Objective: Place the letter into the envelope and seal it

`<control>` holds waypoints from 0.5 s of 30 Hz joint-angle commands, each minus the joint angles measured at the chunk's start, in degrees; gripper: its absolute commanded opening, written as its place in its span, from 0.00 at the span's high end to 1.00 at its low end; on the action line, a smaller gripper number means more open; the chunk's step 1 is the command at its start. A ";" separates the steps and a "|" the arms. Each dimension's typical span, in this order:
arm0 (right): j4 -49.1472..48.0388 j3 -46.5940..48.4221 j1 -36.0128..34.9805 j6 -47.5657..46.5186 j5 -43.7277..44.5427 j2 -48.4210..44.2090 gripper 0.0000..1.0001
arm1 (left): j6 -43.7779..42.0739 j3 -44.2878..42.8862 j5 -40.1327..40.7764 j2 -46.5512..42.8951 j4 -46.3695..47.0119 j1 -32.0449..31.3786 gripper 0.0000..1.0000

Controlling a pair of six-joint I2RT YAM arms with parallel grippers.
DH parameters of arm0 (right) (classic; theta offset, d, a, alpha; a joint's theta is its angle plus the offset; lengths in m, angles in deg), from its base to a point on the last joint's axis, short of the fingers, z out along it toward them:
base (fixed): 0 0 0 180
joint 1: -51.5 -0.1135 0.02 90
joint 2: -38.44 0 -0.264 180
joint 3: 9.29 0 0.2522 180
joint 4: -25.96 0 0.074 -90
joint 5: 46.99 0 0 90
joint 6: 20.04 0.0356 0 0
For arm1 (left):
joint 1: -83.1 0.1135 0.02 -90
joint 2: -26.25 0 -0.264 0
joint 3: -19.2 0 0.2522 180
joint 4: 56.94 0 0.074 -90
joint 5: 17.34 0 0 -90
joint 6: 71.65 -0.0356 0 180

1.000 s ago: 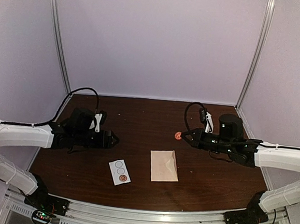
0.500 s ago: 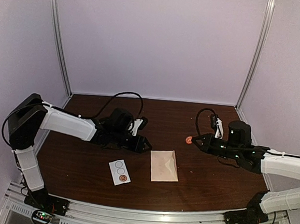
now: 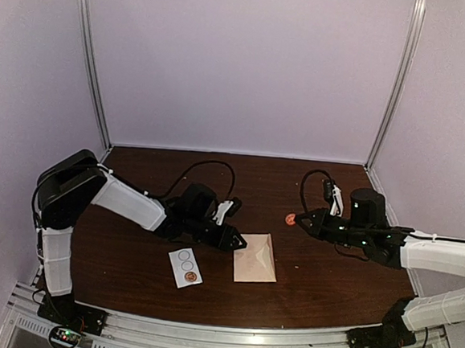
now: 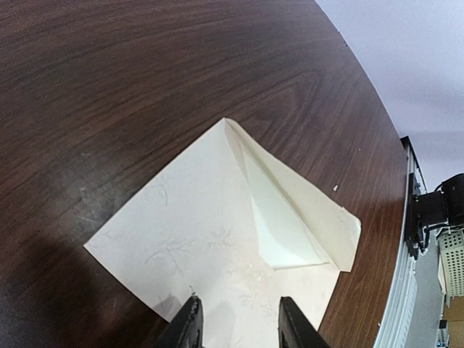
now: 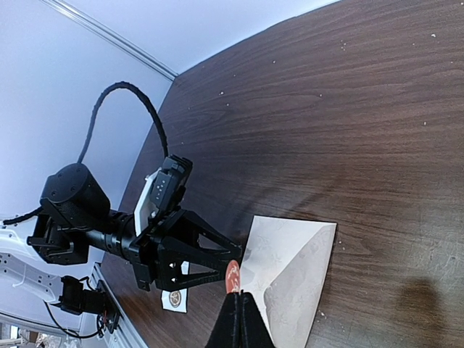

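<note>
Brown table [image 3: 330, 270]: one envelope [image 3: 255, 258], one sticker sheet [image 3: 186, 267]. Left end effector [image 4: 235, 326] apart; right end effector [image 3: 297, 219] pinching red sticker [image 5: 233, 274].

The dark wood-grain desk [image 3: 320, 290] filled the lower half of the overhead frame, with a few pale specks [image 5: 433, 34] scattered on it. The pale cream envelope [image 3: 255, 258] lay flat just below the frame's centre, triangular flap uppermost. To its left, apart from it, lay a small white sticker strip [image 3: 186, 267] showing two empty circles and one reddish dot at its lower end.
</note>
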 commanded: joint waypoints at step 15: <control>-2.94 -0.21 0.29 1.38 -1.55 1.08 1.00 | -1.82 13.62 1.61 -6.33 2.24 -0.57 0.65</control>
